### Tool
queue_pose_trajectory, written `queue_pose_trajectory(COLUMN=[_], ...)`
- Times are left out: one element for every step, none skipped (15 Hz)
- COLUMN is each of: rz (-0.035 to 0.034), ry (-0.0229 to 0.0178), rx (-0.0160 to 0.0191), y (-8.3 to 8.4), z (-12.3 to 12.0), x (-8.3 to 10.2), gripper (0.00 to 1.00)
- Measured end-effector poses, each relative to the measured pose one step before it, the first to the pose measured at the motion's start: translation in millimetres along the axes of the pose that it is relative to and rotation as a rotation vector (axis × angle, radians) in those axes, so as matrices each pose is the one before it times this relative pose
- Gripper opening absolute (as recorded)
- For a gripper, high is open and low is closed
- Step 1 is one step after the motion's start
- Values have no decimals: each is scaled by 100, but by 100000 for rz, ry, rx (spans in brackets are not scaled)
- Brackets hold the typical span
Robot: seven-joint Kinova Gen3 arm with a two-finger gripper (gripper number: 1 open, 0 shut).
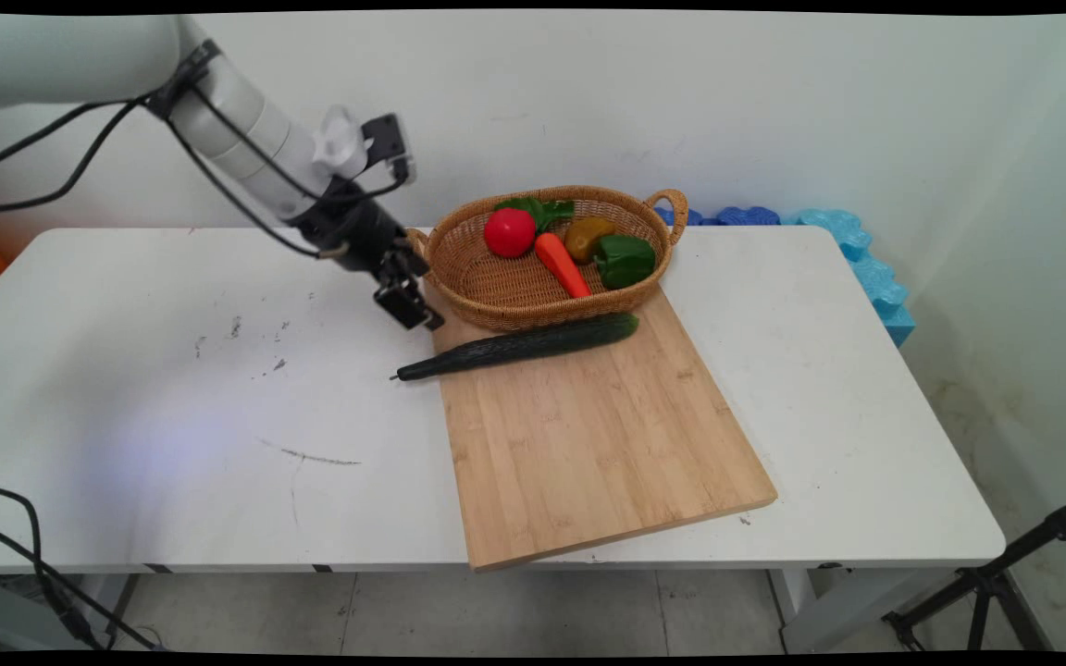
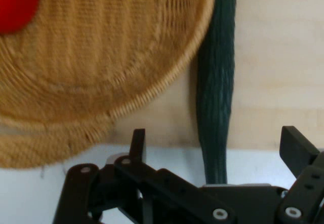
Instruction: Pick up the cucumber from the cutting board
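A white table (image 1: 172, 444), scuffed with dark marks, is set against a plain white wall (image 1: 774, 102). Blue foam pieces (image 1: 857, 254) are stacked behind its far right corner. A pale tiled floor (image 1: 542, 615) is seen below, with a black tripod (image 1: 1005, 578) at the right.

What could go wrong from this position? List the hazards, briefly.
The open black two-finger gripper hangs right beside the woven wicker basket, so a finger could catch its rim and shift it.

The long dark green cucumber lies against the basket with its thin end past the edge of the bamboo cutting board; a nudge might roll it.

Hanging black cables could snag.
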Motion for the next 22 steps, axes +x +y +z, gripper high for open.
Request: queue_pose_trajectory(rz=[-100,-348,-237,-295,-186,-28,86,96,82,67,69,57,0,28,50,126,143,125,66,46,92,55], ry=[-718,-871,-551,-570,-381,19,377,536,473,429,417,581,326,515,555,373,438,397,317,208,246,120], rx=[-172,-311,-222,-373,-362,-404,-322,-275,-285,-124,-68,-23,4,-79,-102,-99,-119,-140,-81,-73,-140,-40], y=[47,87,57,88,68,63,27,12,4,-27,-33,-51,-31,-25,-18,-8,9,25,30,32,59,40], z=[229,391,271,444,469,577,592,576,523,448,439,619,337,477,502,395,406,376,288,169,235,132], x=[-461,-626,-401,-537,-459,-394,-249,-174,-110,-68,-48,-2,-1,22,10,-20,-36,-35,-19,-18,-32,-28], gripper=[100,100,100,100,100,100,100,100,100,100,100,100,100,100,100,100,100,100,100,100,100,100])
